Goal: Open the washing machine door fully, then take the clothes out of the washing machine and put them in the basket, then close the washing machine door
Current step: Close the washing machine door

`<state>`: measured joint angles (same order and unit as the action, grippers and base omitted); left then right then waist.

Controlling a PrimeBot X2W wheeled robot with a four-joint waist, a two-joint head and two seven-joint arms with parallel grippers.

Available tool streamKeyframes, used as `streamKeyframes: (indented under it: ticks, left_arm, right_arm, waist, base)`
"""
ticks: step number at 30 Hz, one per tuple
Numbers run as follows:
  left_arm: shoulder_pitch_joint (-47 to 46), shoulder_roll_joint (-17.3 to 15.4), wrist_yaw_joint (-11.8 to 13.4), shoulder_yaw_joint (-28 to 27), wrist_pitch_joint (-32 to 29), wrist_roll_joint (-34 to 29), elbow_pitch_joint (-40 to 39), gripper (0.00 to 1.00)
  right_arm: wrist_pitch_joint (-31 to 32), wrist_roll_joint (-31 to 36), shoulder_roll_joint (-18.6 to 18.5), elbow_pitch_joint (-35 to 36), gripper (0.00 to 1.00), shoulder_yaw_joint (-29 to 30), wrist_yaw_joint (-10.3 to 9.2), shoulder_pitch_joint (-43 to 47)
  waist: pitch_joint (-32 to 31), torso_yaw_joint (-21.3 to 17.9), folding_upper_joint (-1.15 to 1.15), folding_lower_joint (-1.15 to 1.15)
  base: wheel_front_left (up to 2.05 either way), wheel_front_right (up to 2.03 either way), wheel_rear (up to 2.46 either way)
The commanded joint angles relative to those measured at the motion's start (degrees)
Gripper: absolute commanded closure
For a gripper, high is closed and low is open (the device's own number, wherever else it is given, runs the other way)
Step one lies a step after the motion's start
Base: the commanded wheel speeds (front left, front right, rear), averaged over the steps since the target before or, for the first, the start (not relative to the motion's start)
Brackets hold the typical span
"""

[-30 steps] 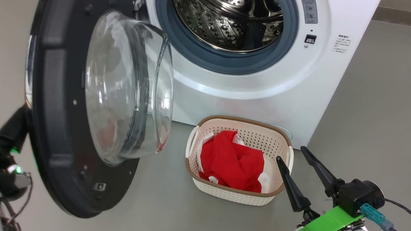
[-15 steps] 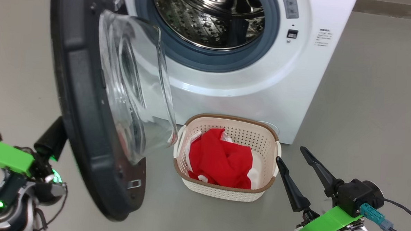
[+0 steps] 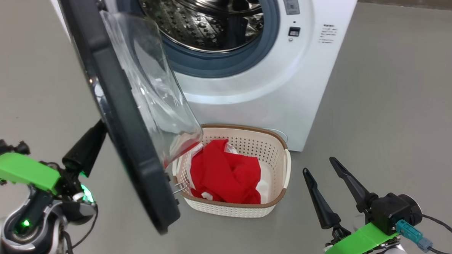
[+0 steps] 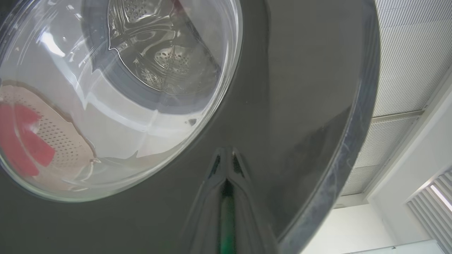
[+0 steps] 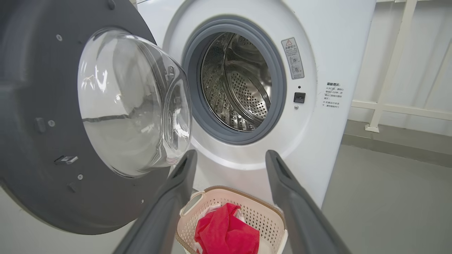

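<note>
Head view sets the small cream-white perforated plastic basket with the brown woven-look rim (image 3: 249, 128) on the grey floor (image 3: 383, 111), just near of the big white front-loading washing machine (image 3: 288, 99). The bright red soft fabric clothes (image 3: 225, 176) lie bunched inside it, filling the left and middle of the basket, with white showing at their edges. The basket's long axis runs roughly left to right along the machine's front, a handle at each end.

Farther back, the machine's mouth stands open. Within the grey-blue rubber ring (image 3: 260, 48), the steel perforated drum (image 3: 200, 22) shows its shiny wall and ribs.

The large round washing machine door with the wide glossy black rim (image 3: 126, 138) hangs from the left side of the mouth and reaches out toward the near side, seen almost edge-on. Its bulging clear glass bowl window (image 3: 155, 89) faces right, toward the basket, and the door's lower part overlaps the basket's left end in this view.

The left claw (image 3: 95, 136) is clenched, its two dark fingers pressed together with nothing between them, tips against the door's outer face on its left side; the left wrist view shows them meeting their reflection in the black gloss. The right claw (image 3: 318, 164) is released, fingers spread wide, near and right of the basket, pointing toward the machine.
</note>
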<state>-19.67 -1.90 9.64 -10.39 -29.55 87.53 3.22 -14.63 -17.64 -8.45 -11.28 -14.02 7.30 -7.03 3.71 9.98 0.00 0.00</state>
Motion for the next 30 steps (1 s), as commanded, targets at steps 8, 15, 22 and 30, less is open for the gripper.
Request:
streamKeyframes:
  ticks: [8,15,22,30]
  left_arm:
    - [-0.79,-0.99,-1.14,1.41,1.85,2.00,-1.79,1.00]
    - [-0.84,-0.98,-1.51,2.15,2.94,2.48,-1.38,1.00]
    - [0.91,-1.92,-3.21,0.97,5.91,-0.20,-2.56,0.00]
    - [4.87,-6.44,-8.79,1.72,16.31,-15.18,-3.61,0.00]
  right_arm:
    - [-0.37,-0.26,-0.58,1.31,0.00,-1.33,0.19,-2.14]
    - [-0.37,-0.22,-0.46,1.31,0.00,-1.24,0.19,-2.01]
    - [-0.37,-0.42,-0.01,1.31,0.00,-0.96,0.19,-1.90]
    - [-0.37,-0.70,0.31,1.18,0.00,-0.57,0.19,-1.62]
  waist:
    - [0.89,-2.59,0.00,0.00]
    - [1.04,-3.23,0.00,0.00]
    - [0.99,-2.99,0.00,0.00]
    - [0.61,-2.36,0.00,0.00]
  base:
    - [0.00,0.00,0.00]
    - [0.00,0.00,0.00]
    - [0.00,0.00,0.00]
    - [0.00,0.00,0.00]
